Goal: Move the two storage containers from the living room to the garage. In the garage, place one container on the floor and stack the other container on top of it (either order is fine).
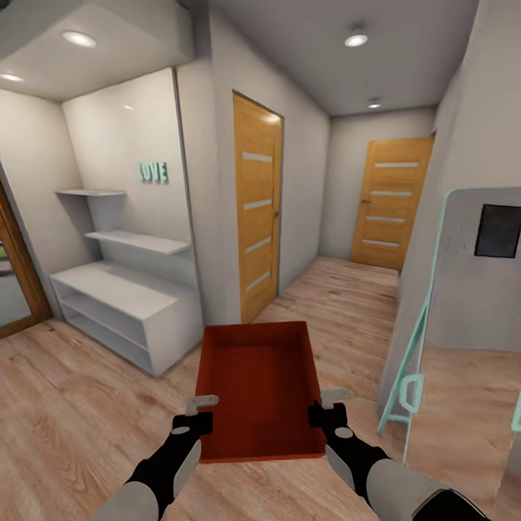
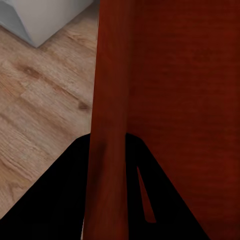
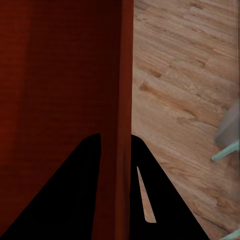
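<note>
Left claw point(image 1: 194, 409): pinching container point(image 1: 259, 387) wall.
Right claw point(image 1: 327, 405): likewise, seemingly.
Carry: level, toward door point(image 1: 391, 202) at 1 o'clock.

Open hallway point(image 1: 340, 297) between shelf unit point(image 1: 126, 307) and easel point(image 1: 463, 282)

Both arms: light grey forearm shells, black wrist housings. Left tool point(image 1: 200, 405) and right tool point(image 1: 327, 402) are black blocks with flat pale grey metal fingers. Wrist views: fingers render as solid black wedges.
</note>
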Available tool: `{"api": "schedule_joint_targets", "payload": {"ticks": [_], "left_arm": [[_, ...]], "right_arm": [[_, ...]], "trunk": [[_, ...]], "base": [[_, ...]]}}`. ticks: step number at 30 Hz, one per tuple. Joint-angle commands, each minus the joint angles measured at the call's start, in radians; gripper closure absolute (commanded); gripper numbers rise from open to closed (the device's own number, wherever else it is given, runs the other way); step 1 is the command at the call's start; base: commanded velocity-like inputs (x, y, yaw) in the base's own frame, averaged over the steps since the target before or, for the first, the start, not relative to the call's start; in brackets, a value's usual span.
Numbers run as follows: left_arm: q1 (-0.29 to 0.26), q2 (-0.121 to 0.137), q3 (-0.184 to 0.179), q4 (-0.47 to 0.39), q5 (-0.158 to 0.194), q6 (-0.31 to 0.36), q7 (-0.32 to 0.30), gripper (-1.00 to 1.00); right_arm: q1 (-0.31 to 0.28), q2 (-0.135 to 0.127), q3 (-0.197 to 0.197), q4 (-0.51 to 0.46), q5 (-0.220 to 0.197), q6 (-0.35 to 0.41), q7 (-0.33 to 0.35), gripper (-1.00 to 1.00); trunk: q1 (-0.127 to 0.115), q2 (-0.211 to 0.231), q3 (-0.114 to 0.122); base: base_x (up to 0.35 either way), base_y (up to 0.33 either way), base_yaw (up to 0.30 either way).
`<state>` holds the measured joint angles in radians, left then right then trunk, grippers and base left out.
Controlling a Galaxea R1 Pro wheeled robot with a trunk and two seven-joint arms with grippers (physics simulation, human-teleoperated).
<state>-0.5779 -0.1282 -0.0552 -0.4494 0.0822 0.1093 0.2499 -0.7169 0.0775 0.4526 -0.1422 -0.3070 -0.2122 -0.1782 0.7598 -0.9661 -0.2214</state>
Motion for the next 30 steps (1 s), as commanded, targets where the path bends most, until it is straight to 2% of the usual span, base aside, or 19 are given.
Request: {"api": "schedule_joint_targets", "payload": {"ticks": [1,22,30], "left_arm": [[0.0,0.025,0.022,-0.006,-0.015,-0.008,0.063,1.0],[0.0,0.025,0.023,-0.007,-0.015,-0.008,0.063,1.0],[0.0,0.025,0.023,-0.007,-0.015,-0.008,0.063,1.0]], "right_arm": [[-0.001,0.0,-0.043,0.0,-0.044,0.001,0.0,1.0],[-0.001,0.001,-0.043,0.0,-0.044,0.001,0.0,1.0],[-0.001,0.001,-0.043,0.001,-0.044,0.001,0.0,1.0]], "trunk": [[0.001,-0.001,-0.001],[0.001,-0.001,-0.001],[0.001,-0.001,-0.001]], "base": [[0.323,0.169,-0.073],[0.323,0.169,-0.011],[0.323,0.169,-0.223]]}}
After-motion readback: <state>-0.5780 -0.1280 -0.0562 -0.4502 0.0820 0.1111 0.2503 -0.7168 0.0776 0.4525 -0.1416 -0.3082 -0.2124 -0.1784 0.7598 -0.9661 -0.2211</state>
